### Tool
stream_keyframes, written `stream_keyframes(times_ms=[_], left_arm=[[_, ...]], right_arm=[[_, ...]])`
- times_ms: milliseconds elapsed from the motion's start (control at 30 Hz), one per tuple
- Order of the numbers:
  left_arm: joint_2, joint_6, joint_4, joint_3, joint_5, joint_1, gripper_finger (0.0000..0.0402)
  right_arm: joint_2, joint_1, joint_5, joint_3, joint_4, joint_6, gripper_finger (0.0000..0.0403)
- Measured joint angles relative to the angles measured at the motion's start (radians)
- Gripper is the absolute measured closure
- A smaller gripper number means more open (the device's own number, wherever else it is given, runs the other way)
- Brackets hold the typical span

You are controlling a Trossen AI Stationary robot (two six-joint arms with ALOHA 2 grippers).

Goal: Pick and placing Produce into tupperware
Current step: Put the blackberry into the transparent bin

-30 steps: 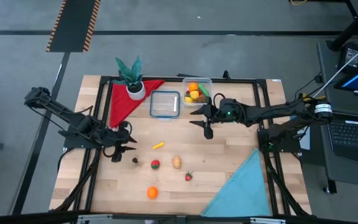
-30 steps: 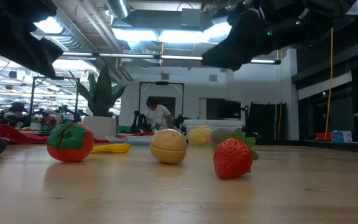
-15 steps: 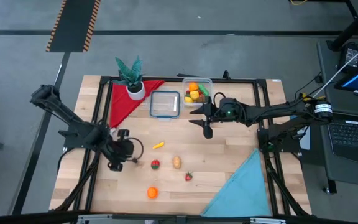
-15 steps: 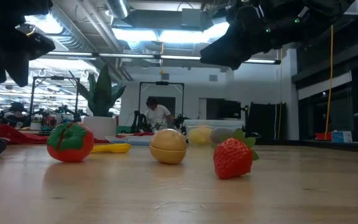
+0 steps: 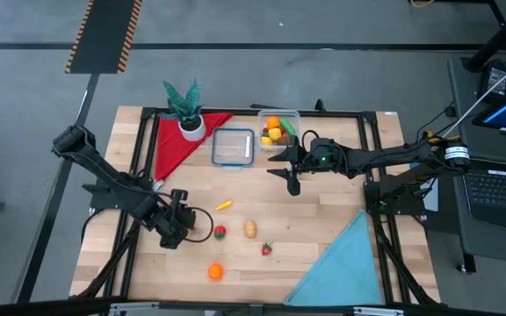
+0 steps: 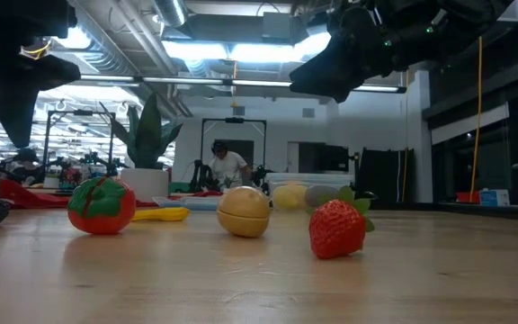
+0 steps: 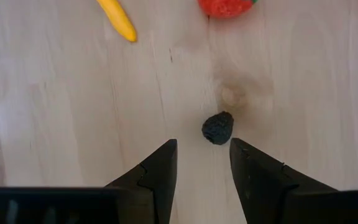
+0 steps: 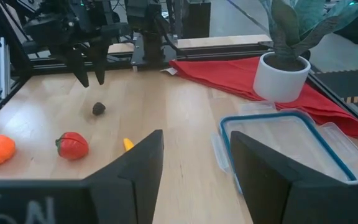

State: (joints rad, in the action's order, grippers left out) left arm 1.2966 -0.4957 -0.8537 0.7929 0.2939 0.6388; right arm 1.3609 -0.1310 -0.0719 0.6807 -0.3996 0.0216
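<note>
One tiny dark berry (image 7: 217,127) sits before the left gripper (image 7: 202,163), fingers apart; probably light and knobbly, so pinch its middle.

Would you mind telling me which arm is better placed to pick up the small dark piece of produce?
The left. Its gripper hangs open just short of the dark piece, whereas the right gripper waits near the tupperware.

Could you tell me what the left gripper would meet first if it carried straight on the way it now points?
Probably the small dark bumpy toy berry on the wooden table: it lies just beyond the open left gripper, slightly toward one finger rather than centred.
</note>
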Motion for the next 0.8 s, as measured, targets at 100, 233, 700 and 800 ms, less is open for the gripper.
stream_keyframes(times_ms=[100, 233, 700, 800], left_arm=[[0.004, -0.043, 0.002, 0.0, 0.0, 0.0, 0.0262], [0.004, -0.046, 0.002, 0.0, 0.0, 0.0, 0.0262], [0.004, -0.019, 0.004, 0.0, 0.0, -0.003, 0.0262], [0.009, 0.007, 0.016, 0.0, 0.0, -0.003, 0.0262]], right_arm=[[0.0, 0.0, 0.0, 0.0, 0.001, 0.0, 0.0214], [0.0, 0.0, 0.0, 0.0, 0.001, 0.0, 0.0214], [0.0, 0.0, 0.0, 0.001, 0.001, -0.003, 0.0215], [0.0, 0.0, 0.0, 0.001, 0.008, -0.003, 0.0215]])
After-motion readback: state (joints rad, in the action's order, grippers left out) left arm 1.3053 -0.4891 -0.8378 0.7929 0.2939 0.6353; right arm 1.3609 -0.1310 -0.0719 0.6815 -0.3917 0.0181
